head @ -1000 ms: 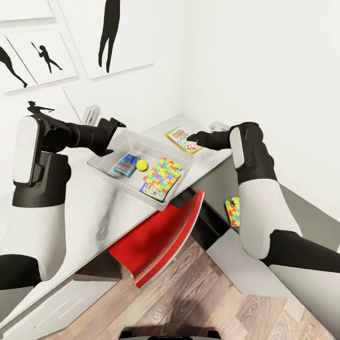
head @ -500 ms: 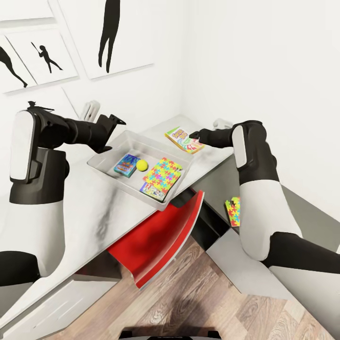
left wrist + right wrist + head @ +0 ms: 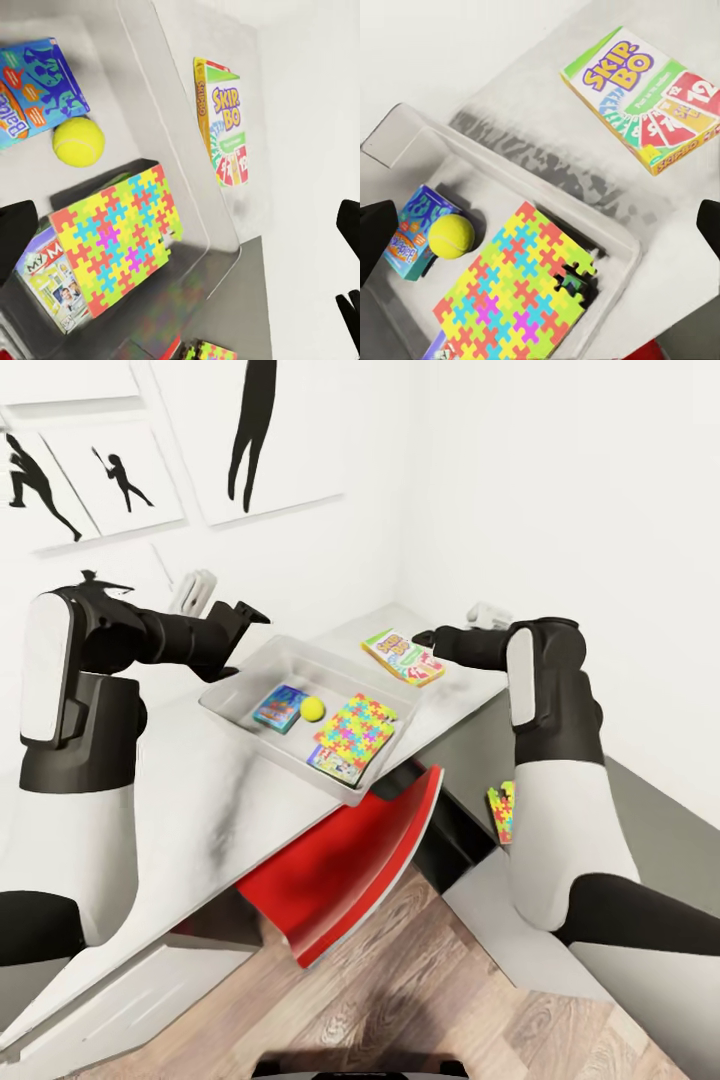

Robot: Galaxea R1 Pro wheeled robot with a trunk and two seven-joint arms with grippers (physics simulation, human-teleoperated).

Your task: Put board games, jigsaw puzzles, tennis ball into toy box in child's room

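- The Skip-Bo game (image 3: 404, 657) lay on the surface (image 3: 180, 800), just beside the toy box (image 3: 245, 678).
- The right tool (image 3: 422, 638) hung over it, fingers apart and empty.
- A bad grab could push it off the edge.
- The left tool (image 3: 240, 622): also apart and empty.

Below the spread pincer (image 3: 540, 225), the toy box (image 3: 405, 131) holds ball (image 3: 451, 236), puzzle (image 3: 514, 289) and blue game (image 3: 412, 229); Skip-Bo (image 3: 649, 97) lies beyond on the table (image 3: 547, 127).

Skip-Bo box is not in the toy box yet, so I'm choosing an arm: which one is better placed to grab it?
Right. The right gripper hangs just beside the Skip-Bo box on the table; the left gripper sits across the toy box, farther away.
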